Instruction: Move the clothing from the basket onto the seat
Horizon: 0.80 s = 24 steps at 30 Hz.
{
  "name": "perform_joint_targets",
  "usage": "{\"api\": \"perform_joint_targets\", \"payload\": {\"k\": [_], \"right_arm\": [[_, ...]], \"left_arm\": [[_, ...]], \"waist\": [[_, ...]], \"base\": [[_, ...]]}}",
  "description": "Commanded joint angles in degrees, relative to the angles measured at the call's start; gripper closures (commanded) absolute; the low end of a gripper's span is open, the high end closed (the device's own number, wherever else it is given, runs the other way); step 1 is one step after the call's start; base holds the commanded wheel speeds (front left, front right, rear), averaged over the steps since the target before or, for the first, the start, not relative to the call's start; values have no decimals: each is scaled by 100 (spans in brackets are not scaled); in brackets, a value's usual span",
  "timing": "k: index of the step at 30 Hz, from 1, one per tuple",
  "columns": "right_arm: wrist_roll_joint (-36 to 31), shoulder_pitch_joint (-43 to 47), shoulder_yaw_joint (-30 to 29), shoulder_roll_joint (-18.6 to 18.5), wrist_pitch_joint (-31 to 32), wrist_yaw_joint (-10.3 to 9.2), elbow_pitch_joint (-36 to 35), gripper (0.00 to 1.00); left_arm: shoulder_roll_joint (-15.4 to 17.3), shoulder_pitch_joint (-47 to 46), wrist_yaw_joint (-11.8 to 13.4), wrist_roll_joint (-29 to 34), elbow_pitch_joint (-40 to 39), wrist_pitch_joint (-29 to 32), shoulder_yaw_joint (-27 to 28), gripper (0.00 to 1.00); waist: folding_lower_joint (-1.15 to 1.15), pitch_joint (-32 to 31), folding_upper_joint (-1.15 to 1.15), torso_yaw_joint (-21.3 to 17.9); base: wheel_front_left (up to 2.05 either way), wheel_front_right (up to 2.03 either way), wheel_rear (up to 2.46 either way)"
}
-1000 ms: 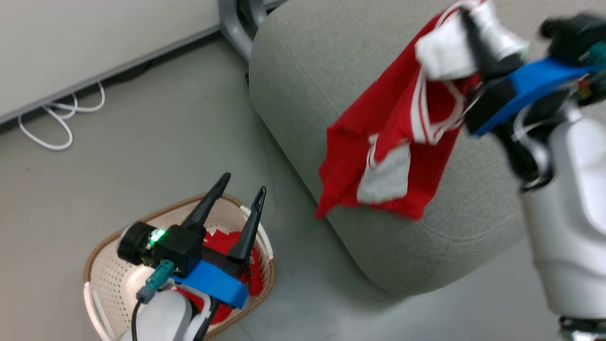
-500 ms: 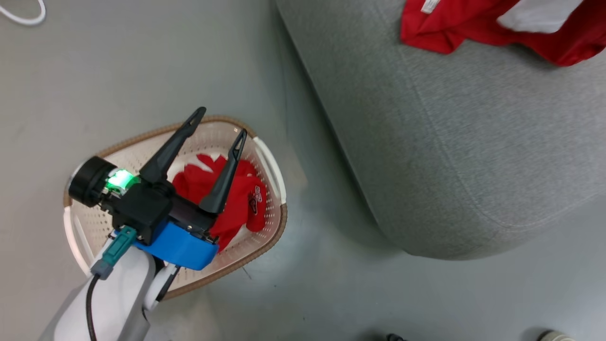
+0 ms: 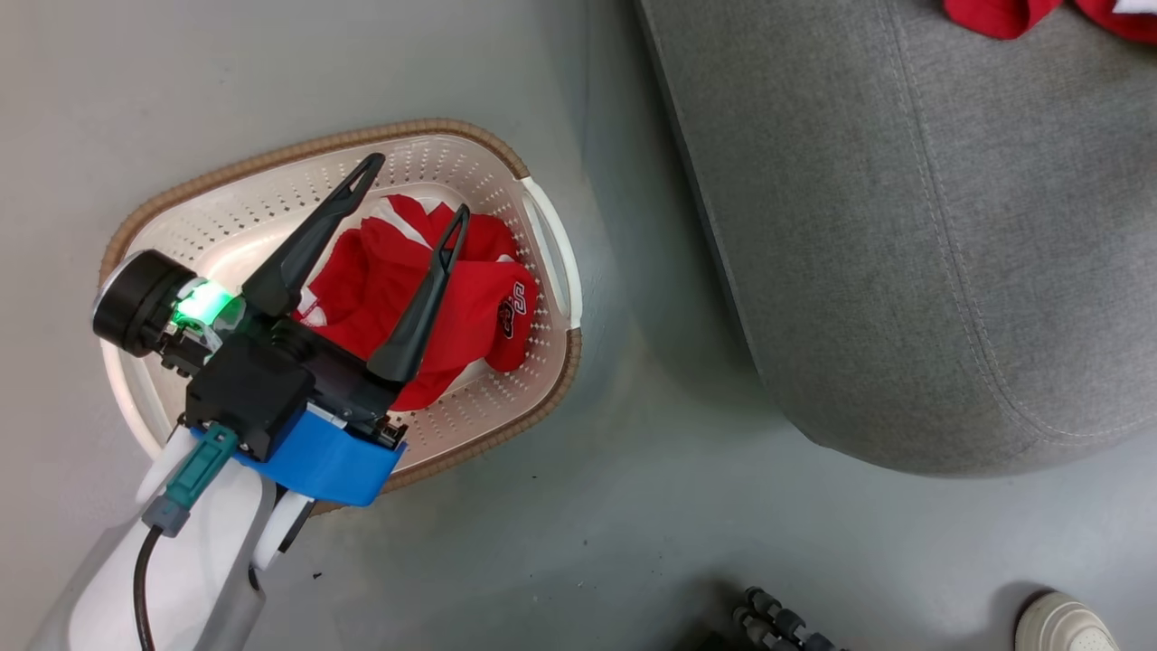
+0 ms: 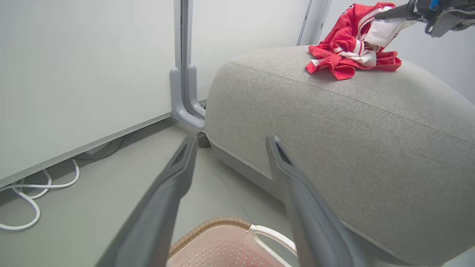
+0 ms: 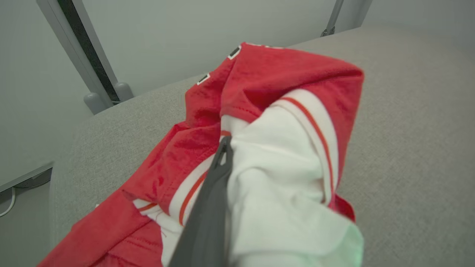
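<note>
The cream basket [image 3: 271, 163] stands on the floor left of the grey seat [image 3: 904, 226]. One red piece of clothing [image 3: 479, 307] with a small dark logo lies crumpled inside it. My left gripper [image 3: 418, 185] hovers open over that garment, fingers spread and nothing between them; in the left wrist view its fingers [image 4: 233, 140] point past the basket rim [image 4: 222, 226] toward the seat [image 4: 334, 122]. A second red and white garment [image 4: 349, 55] rests on the seat top. My right gripper [image 5: 222, 148] is shut on its white panel [image 5: 282, 185], holding that part slightly lifted.
A grey metal post [image 4: 183, 92] and a pale wall panel stand behind the seat. A white cable [image 4: 22, 200] loops on the floor by the wall. A pale shoe [image 3: 1067, 624] and a black ribbed part [image 3: 777, 624] show at the bottom edge.
The head camera has swung down toward the basket. The right gripper has lowered the hanging garment onto the seat top and still grips it. The left gripper stays open above the basket.
</note>
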Motion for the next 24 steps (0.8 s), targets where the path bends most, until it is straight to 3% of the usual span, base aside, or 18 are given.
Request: {"api": "perform_joint_targets", "payload": {"k": [1, 6, 7, 8, 9, 16, 24], "right_arm": [[-49, 49, -25, 0, -134, 3, 165, 100], [-124, 28, -18, -30, -402, 3, 588, 100], [-139, 20, -18, -54, -431, 3, 649, 89], [-149, 13, -16, -76, -467, 2, 694, 52], [-151, 8, -5, -90, -483, 3, 742, 0], [-223, 114, 132, -227, -596, 3, 936, 0], [-426, 595, 467, -358, -567, 2, 1020, 0]], "left_arm": [[17, -128, 15, 28, -43, 24, -18, 0], [1, -104, 14, -16, 8, 14, -63, 0], [0, -95, 16, -25, 19, 9, -67, 0], [-7, -87, 17, -38, 37, 3, -70, 0], [-14, -78, 17, -52, 61, -3, -75, 0], [-223, -8, 42, -149, 258, -73, -99, 0], [-647, 237, 17, -322, 651, -104, -34, 0]], "waist": [[-1, 8, 0, 14], [-1, -93, 0, 35], [-1, -120, 0, 38], [-1, -148, 0, 44], [-1, -180, 0, 50], [-1, -521, 0, 141], [-1, -1437, 0, 342]], "base": [[0, 0, 0], [0, 0, 0], [0, 0, 0], [0, 0, 0], [0, 0, 0], [0, 0, 0], [0, 0, 0]]}}
